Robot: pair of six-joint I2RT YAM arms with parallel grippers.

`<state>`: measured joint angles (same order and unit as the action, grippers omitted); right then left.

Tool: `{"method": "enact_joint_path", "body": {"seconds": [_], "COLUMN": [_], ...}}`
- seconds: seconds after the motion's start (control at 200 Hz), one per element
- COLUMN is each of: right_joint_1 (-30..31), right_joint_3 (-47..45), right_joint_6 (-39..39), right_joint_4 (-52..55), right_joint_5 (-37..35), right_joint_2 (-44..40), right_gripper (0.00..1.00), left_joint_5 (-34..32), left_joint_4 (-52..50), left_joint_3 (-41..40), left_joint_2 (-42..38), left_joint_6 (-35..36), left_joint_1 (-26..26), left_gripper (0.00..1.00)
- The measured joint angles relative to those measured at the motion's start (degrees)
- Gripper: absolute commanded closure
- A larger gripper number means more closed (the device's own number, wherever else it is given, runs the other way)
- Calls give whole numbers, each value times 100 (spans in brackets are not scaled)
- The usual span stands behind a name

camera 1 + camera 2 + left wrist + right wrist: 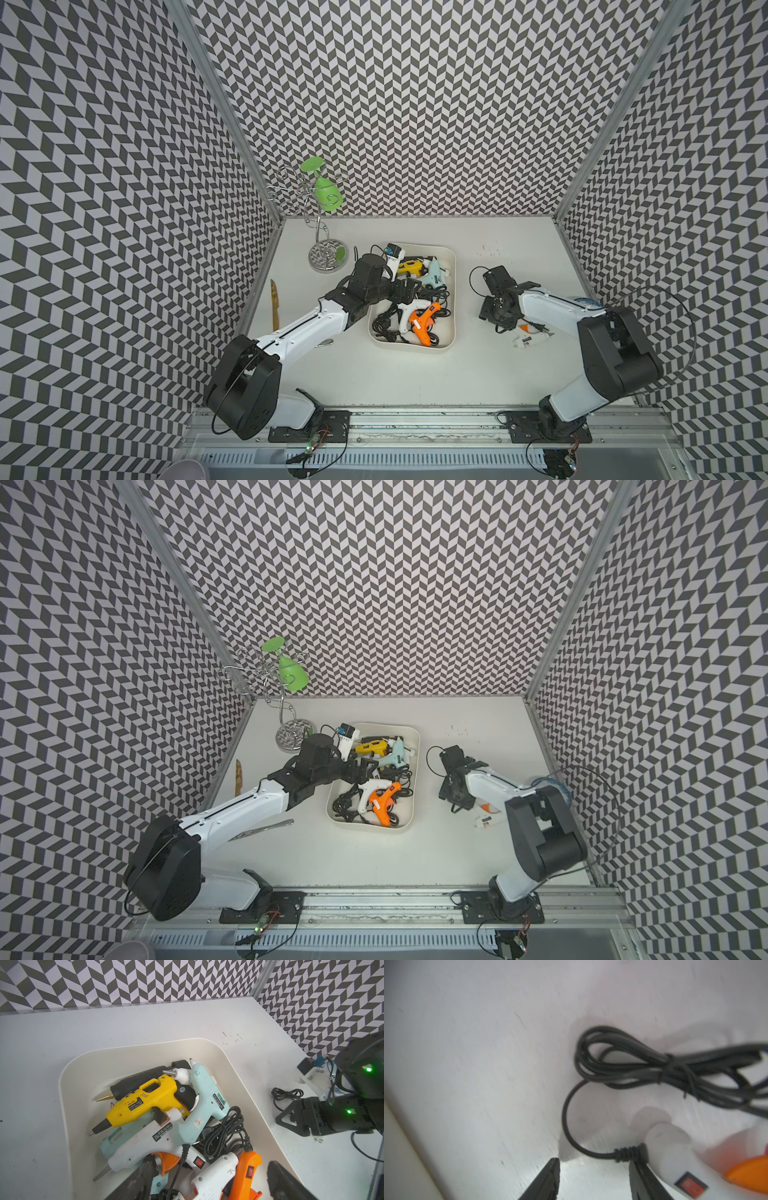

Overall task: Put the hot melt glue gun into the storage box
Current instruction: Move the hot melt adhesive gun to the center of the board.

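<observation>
The gun [524, 338] is seen lying on its side on the bench [498, 382], outside the box [453, 303], at about 3 o'clock of it and apart from its wall; this gun is therefore judged not yet stored. Its cord [654, 1068] is tied in a bundle and laid beside the handle, which should stop it trailing when the gun is lifted. The right hand [592, 1161] is held low by the butt of the handle, its fingers apart and nothing clamped. One finger [640, 1180] is set just beside the handle, probably so that the handle can be straddled and gripped. The box is crowded with other guns [145, 1103], so room for one more is judged tight. The left hand [211, 1164] is held spread wide above the box, at its 9 o'clock side, gripping nothing; it may have to be drawn aside to clear the way
</observation>
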<state>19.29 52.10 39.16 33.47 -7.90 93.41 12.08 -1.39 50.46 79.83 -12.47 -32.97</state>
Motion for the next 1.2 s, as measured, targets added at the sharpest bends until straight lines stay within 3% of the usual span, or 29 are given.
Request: {"method": "enact_joint_path", "body": {"seconds": [0.235, 0.486, 0.776, 1.201], "right_joint_1": [-59, -111, -577, -684], "right_joint_3": [1047, 505, 286, 269], "right_joint_6": [-1043, -1471, -1473, -2057], "right_joint_4": [223, 929, 962, 407], "right_joint_5": [-472, -841, -892, -551], "right_joint_2": [354, -564, -31, 223], "right_gripper": [43, 41, 42, 67], "left_joint_5": [0, 13, 24, 48], "left_joint_4": [-24, -44, -118, -229], "left_joint_3": [0, 2, 81, 87], "left_joint_2": [11, 11, 9, -42], "left_joint_6": [26, 92, 181, 243], "left_joint_1": [4, 57, 129, 273], "left_gripper": [10, 9, 9, 9]}}
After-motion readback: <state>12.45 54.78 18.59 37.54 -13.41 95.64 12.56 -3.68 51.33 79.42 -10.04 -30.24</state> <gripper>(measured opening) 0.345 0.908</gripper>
